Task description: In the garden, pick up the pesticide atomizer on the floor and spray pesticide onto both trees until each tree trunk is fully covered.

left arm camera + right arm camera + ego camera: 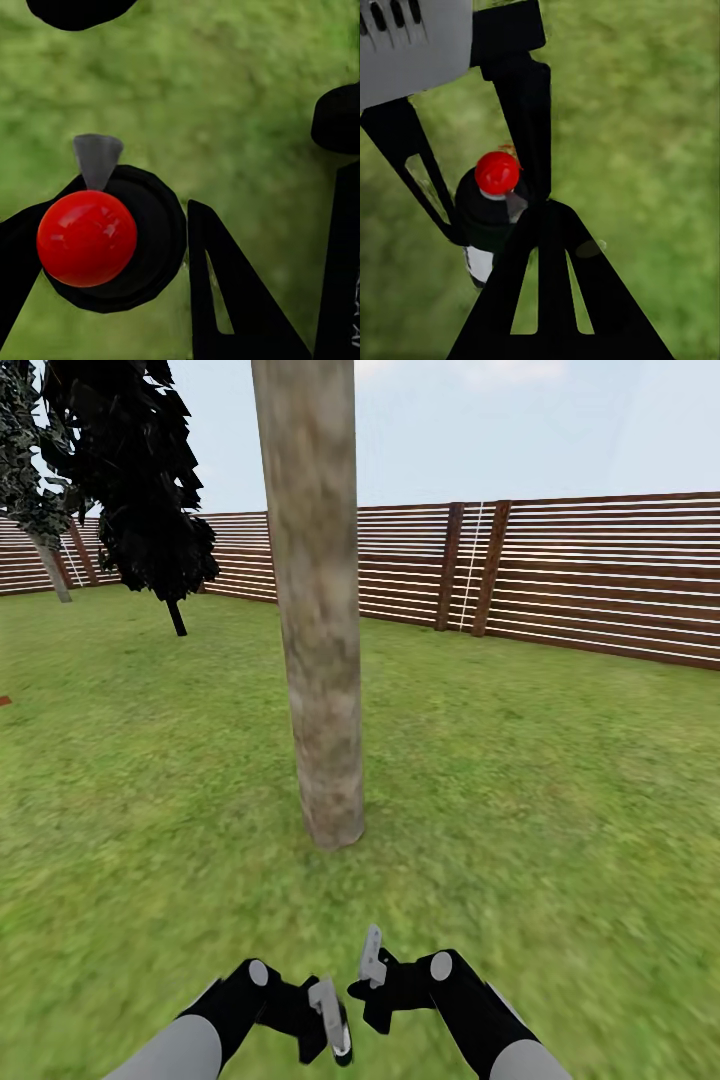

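The garden lawn [560, 780] was bounded by a brown slatted fence [600, 575], and one thick pale mottled tree trunk [318, 610] stood directly ahead of the robot, near but out of reach of both arms. No sign of pesticide could be made out on its bark, so spraying of this tree was judged not yet begun; a second such tree stood farther back on the left, and its treatment was taken as still outstanding. The pick-up was judged done: the pesticide atomizer [112, 240], a dark bottle with a red top, was seen clamped between the fingers of the left gripper [330, 1015], low over the grass. Its contents could not be seen. Whether the right gripper [372, 960] was released or clenched could not be told.
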`<state>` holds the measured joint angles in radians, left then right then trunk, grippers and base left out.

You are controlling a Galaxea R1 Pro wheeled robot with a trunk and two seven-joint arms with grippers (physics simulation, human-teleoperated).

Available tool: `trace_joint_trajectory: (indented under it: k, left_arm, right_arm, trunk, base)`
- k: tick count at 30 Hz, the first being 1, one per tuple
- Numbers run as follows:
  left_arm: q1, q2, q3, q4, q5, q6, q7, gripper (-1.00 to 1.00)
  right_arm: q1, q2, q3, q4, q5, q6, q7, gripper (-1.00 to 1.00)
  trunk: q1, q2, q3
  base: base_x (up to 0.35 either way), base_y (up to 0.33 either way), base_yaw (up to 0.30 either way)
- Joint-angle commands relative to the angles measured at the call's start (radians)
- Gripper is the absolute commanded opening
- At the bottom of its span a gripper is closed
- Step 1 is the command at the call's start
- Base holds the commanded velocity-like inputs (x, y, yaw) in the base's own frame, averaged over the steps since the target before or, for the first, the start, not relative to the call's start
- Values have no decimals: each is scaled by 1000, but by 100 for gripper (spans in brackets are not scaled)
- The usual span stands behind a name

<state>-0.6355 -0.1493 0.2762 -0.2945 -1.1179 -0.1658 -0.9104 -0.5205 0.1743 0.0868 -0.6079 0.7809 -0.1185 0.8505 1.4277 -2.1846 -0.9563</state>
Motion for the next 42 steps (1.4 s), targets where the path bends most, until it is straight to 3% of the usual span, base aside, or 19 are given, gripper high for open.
trace_joint_trajectory:
  k: [1,7,10,13,39,42]
  left_arm:
    - [-1,-1,9,0,-10,-6,-18,-100]
    - [-1,-1,12,2,-9,-3,-33,-100]
    - [-1,0,10,0,71,-6,-34,-100]
    - [-1,0,8,0,93,-7,-34,-100]
    - [-3,-5,9,-2,105,-6,-35,-100]
    - [-3,-5,8,0,134,-8,-35,-100]
  right_arm:
    - [0,0,-1,-1,11,-9,1,-100]
    - [0,0,-1,-1,11,-9,1,-100]
    - [0,0,-1,-1,11,-9,1,-100]
    - [0,0,-1,-1,11,-9,1,-100]
    - [0,0,-1,0,11,-9,1,-100]
    - [0,0,-1,0,11,-9,1,-100]
  trunk:
    - [0,0,-1]
    - [0,0,-1]
    - [0,0,-1]
    - [0,0,-1]
    - [0,0,-1]
    - [0,0,-1]
  base:
    - [0,0,0]
    - [0,0,0]
    - [0,0,0]
    - [0,0,0]
    - [0,0,0]
    - [0,0,0]
